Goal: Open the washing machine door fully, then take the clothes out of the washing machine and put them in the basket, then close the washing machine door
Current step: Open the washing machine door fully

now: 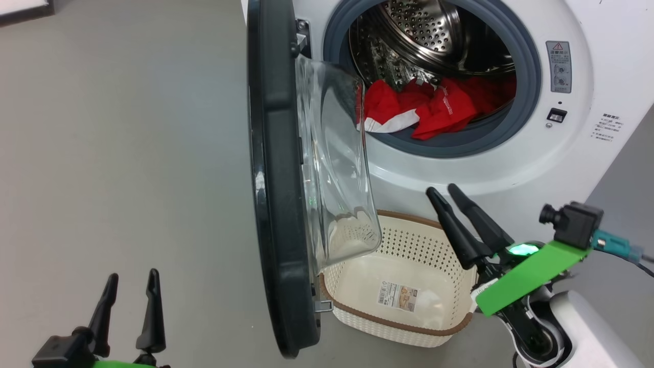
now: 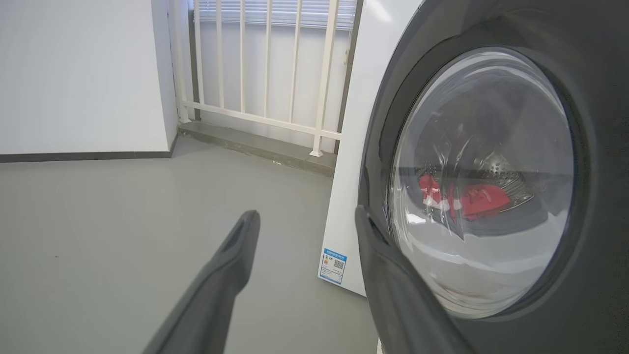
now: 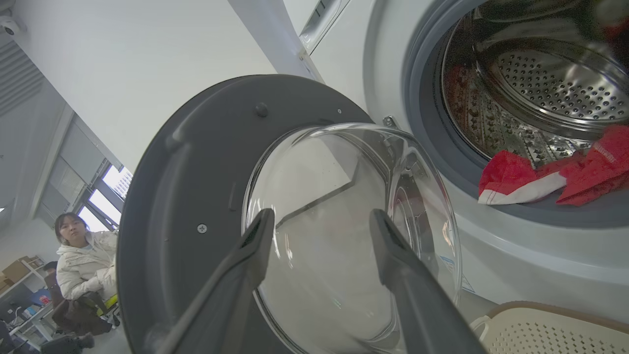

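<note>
Standing apart with nothing between them, the right jaws hang over the right end of the basket (image 1: pixel 409 237), their fingers (image 1: pixel 460 232) aimed up toward the drum mouth. It looks like a ready pose for reaching in. The left jaws are likewise spread and empty. Their fingers (image 1: pixel 152 306) sit low on the outer side of the washing machine door (image 1: pixel 276 179), near it but apart from it in the head view.

The door is swung out roughly square to the washing machine (image 1: pixel 511 168), so the way in looks clear; whether that is its full swing I cannot tell. The clothes (image 1: pixel 439 110) lie in a red heap at the drum's front lip, partly on the grey seal (image 1: pixel 449 148). The basket sits empty on the floor (image 1: pixel 127 153) just below the opening, beside the door's lower edge, likely so garments need only a short carry down.
</note>
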